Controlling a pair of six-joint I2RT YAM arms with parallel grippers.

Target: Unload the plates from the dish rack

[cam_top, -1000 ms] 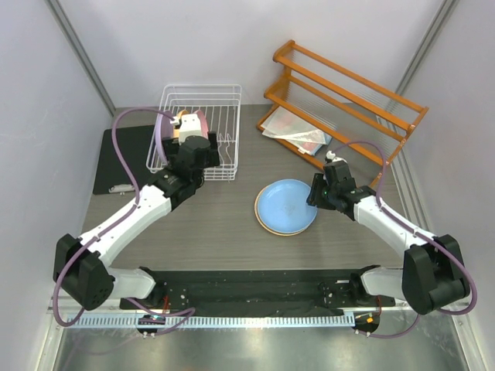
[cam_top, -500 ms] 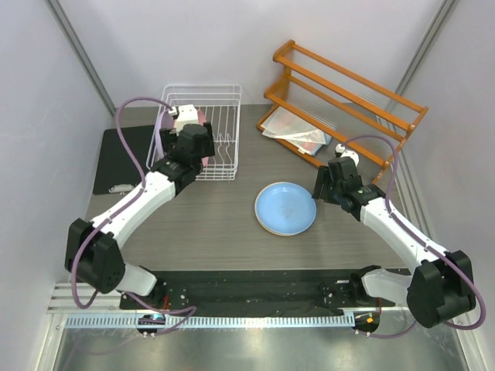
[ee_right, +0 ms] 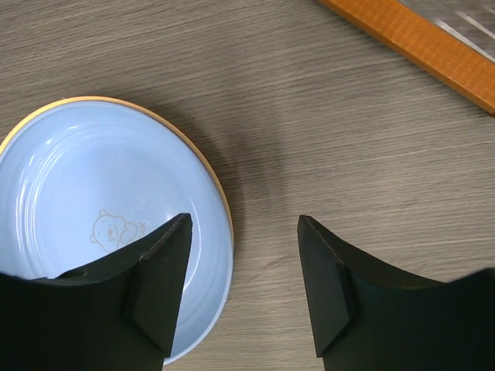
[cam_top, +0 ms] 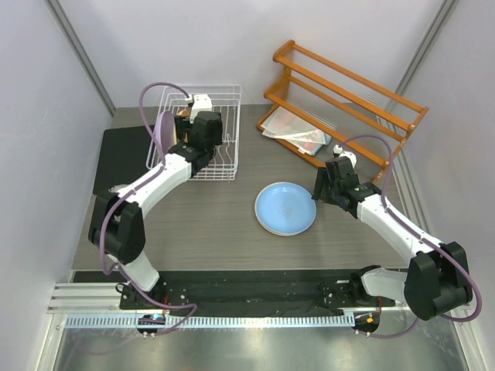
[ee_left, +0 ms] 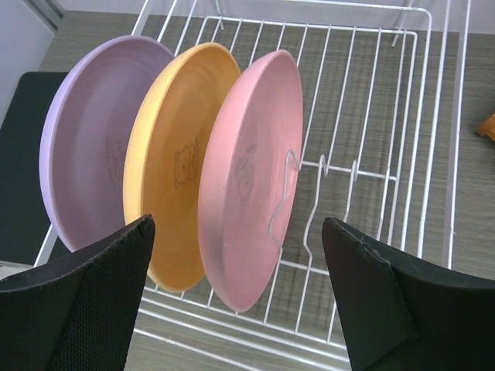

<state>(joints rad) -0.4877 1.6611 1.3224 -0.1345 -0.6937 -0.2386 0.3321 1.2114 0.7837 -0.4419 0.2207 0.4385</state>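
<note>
Right gripper over grey wood-grain table

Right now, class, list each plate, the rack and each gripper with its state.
lilac plate: upright in the dish rack
yellow plate: upright in the dish rack
pink plate: upright in the dish rack
light blue plate: flat, stacked on the orange plate
orange plate: flat, underneath
dish rack: holding three plates
left gripper: open, empty
right gripper: open, empty

Laboratory robot test cell.
Plain grey panels enclose the table; a metal mounting rail runs along its near edge.
</note>
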